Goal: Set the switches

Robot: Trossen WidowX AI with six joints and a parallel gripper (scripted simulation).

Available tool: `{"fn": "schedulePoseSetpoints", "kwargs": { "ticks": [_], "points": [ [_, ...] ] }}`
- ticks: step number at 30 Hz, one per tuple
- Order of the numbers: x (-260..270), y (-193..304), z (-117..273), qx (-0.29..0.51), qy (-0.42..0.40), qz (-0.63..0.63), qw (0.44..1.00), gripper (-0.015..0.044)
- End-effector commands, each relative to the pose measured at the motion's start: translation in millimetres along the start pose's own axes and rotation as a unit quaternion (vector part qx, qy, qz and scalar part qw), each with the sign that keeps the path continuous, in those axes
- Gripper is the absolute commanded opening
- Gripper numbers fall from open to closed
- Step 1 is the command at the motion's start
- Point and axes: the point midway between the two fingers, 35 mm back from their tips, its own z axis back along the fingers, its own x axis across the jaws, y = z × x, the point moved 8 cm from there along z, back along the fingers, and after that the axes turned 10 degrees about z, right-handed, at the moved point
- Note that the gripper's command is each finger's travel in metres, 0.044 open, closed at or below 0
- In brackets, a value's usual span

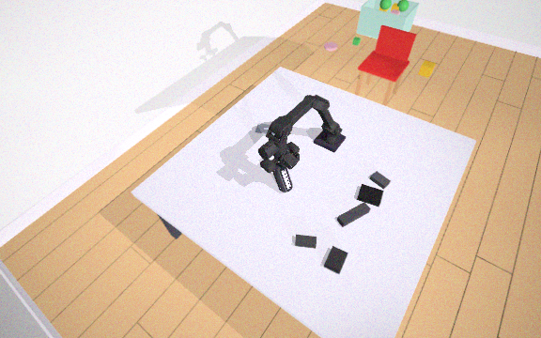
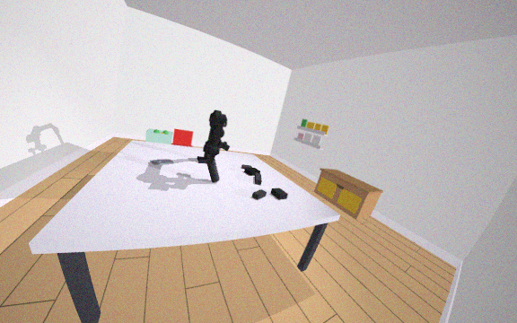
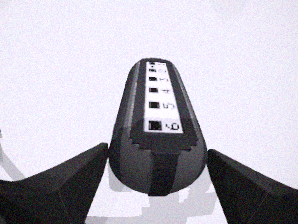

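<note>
One broad white table [image 1: 233, 197] [image 2: 173, 215] carries everything I work among. Beyond it, low by the grey wall, is a wooden cabinet [image 2: 350, 193] with yellow fronts. A red chair [image 1: 385, 66] [image 2: 182, 137] stands past the table edge, on the side of my base.

My black arm [image 1: 299, 113] [image 2: 214, 135] arches up from its base and comes down to my claw [image 1: 280, 164] [image 2: 209, 158] [image 3: 158, 148]. I have my fingers closed on the controller unit [image 1: 284, 179] [image 2: 214, 171] [image 3: 120, 142], one against each long side, close to its near end. The unit leans steeply in my grip, its far end down at or just above the tabletop; I can't tell whether it touches. Its underside faces my wrist camera.

Five smaller dark modules [image 1: 353, 214] [image 2: 279, 193] lie well apart from my claw, some close beside one another. On the underside runs the white label [image 1: 285, 179] [image 3: 172, 112], numbers in a row. The squares [image 3: 155, 125] beside 6, 5, 4 and 3 look filled; the two farthest look dark too, but they are too small and grainy for me to be sure.
</note>
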Motion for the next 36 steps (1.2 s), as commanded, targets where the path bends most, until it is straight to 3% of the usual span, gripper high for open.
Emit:
{"fn": "schedulePoseSetpoints", "kwargs": {
  "ticks": [1,36],
  "points": [
    [-2,-6,-3,-0.007,-0.003,0.000,1.000,0.0338],
    [-9,-45,-1,-0.009,-0.003,0.000,1.000,0.0338]
  ]
}}
